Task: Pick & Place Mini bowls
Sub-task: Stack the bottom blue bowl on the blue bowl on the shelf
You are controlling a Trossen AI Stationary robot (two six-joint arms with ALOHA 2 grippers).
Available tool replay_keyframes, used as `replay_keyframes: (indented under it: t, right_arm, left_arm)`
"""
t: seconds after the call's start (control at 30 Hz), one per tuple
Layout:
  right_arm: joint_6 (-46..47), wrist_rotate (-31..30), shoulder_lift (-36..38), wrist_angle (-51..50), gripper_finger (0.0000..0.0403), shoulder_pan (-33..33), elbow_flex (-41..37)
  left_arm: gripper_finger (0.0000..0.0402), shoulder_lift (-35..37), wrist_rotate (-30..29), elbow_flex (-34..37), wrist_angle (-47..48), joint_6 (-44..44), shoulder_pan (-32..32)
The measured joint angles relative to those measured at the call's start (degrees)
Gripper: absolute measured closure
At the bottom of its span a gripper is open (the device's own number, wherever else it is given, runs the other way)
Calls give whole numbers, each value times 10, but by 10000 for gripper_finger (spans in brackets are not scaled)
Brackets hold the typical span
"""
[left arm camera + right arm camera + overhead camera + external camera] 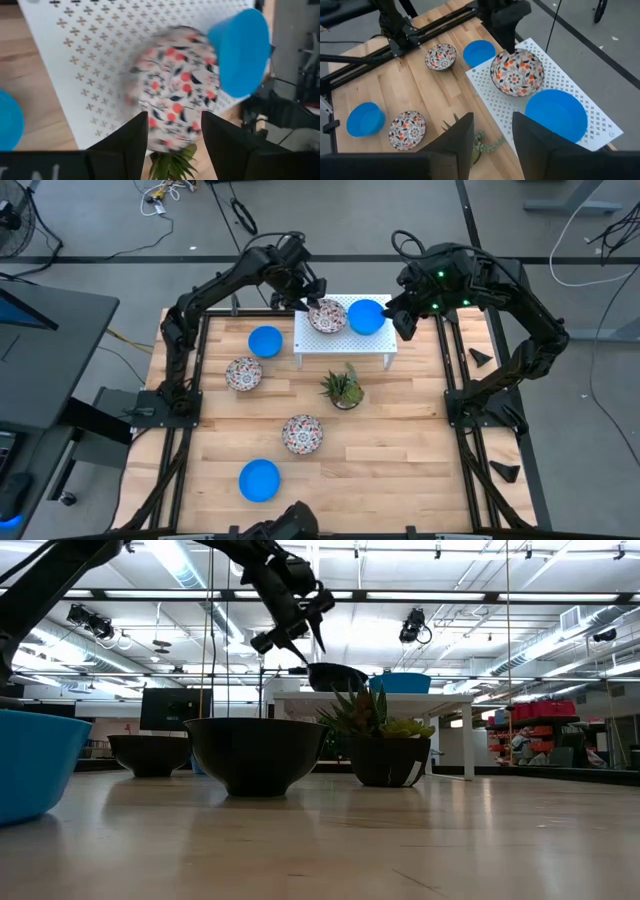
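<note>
While the left gripper (312, 302) hangs just over the rim of a floral bowl (327, 316) on the white perforated shelf (345, 345), its two fingers (131, 142) stand apart with nothing clamped between them (the bowl looks blurred in the left wrist view). A blue bowl (366, 316) sits just beside the floral one on the same shelf, and the right gripper (404, 320) waits close to it with its fingers (460, 140) also apart and empty. On the wooden table (400, 450) below are two more blue bowls (265, 341) (259, 480), two more floral bowls (243, 373) (301, 433) and a small potted plant (343, 388).
</note>
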State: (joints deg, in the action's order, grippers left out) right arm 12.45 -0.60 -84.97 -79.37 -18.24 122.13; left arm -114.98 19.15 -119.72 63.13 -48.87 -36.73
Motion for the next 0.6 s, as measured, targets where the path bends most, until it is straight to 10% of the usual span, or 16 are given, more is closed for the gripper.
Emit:
replay_keyframes:
  t: [0.6]
  right_arm:
    - [1,0,0,44,266,0,0]
  left_arm:
    - [216,95,28,0,102,173,-13]
